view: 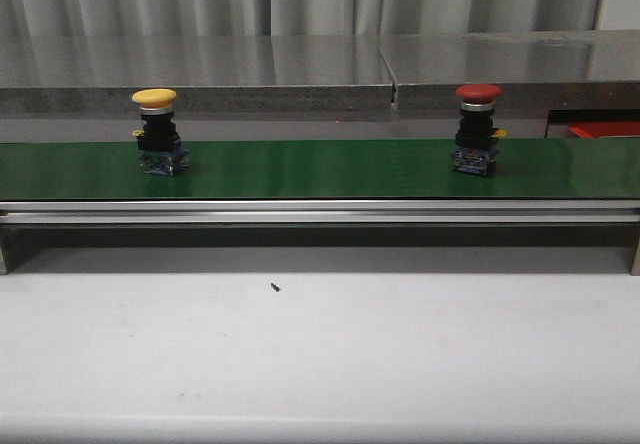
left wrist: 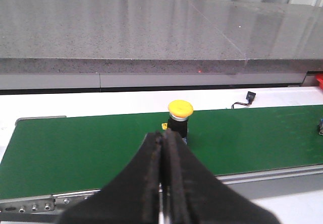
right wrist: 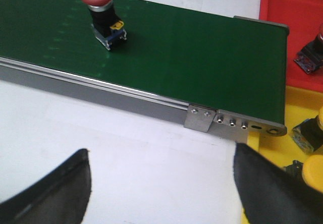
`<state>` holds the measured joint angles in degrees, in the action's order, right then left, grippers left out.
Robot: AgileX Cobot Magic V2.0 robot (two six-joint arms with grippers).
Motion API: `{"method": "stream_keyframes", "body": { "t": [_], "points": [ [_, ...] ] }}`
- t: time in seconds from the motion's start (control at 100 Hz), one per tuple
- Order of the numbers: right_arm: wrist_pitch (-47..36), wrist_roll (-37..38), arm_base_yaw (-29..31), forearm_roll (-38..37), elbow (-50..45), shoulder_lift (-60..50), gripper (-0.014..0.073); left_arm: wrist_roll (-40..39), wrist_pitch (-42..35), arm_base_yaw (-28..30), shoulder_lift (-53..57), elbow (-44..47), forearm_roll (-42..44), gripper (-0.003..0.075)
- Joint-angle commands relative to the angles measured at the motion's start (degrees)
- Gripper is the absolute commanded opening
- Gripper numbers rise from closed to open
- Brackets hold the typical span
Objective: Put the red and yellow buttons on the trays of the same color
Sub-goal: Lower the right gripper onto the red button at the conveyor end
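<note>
Plainly, both buttons stand upright on the green belt (view: 320, 169): the yellow button (view: 157, 130) toward its left end, the red button (view: 477, 128) toward its right, well apart, neither yet on a tray. The step in hand looks like a later pickup, and it would go best if each arm takes its own side, closing on the black body under the cap, not on the cap itself. The left gripper (left wrist: 162, 148) is closed with nothing in it and must part its jaws first; the yellow button sits just beyond its tips, nearly in line. The right gripper (right wrist: 161, 183) is spread wide and empty over the white bench (right wrist: 126, 153), with the red button well ahead across the belt, the red tray (right wrist: 292, 12) and yellow tray (right wrist: 303, 103) off the belt's end.
</note>
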<state>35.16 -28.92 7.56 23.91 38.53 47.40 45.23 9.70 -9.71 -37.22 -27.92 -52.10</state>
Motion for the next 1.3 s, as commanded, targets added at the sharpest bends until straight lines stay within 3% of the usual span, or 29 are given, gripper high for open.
{"method": "stream_keyframes", "body": {
  "t": [0.0, 0.63, 1.17, 1.23, 1.29],
  "points": [
    [-4.84, -0.31, 0.08, 1.95, 2.2, -0.07, 0.0637, 0.17, -2.81, 0.19, 0.16, -1.55, -1.18, -0.0019],
    [-0.71, -2.86, -2.7, 2.0, 23.67, 32.14, 0.0636, 0.17, -2.81, 0.19, 0.16, -1.55, -1.18, -0.0019],
    [-0.88, -3.22, -4.55, 0.33, 37.96, 49.87, 0.063, 0.17, -2.81, 0.19, 0.16, -1.55, -1.18, -0.0019],
    [-0.68, -3.22, -4.55, 0.14, 39.14, 51.4, 0.0597, 0.17, -2.81, 0.19, 0.16, -1.55, -1.18, -0.0019],
    [0.12, -3.22, -4.48, -0.06, 40.11, 52.3, 0.0503, 0.17, -2.81, 0.19, 0.16, -1.55, -1.18, -0.0019]
  ]
}}
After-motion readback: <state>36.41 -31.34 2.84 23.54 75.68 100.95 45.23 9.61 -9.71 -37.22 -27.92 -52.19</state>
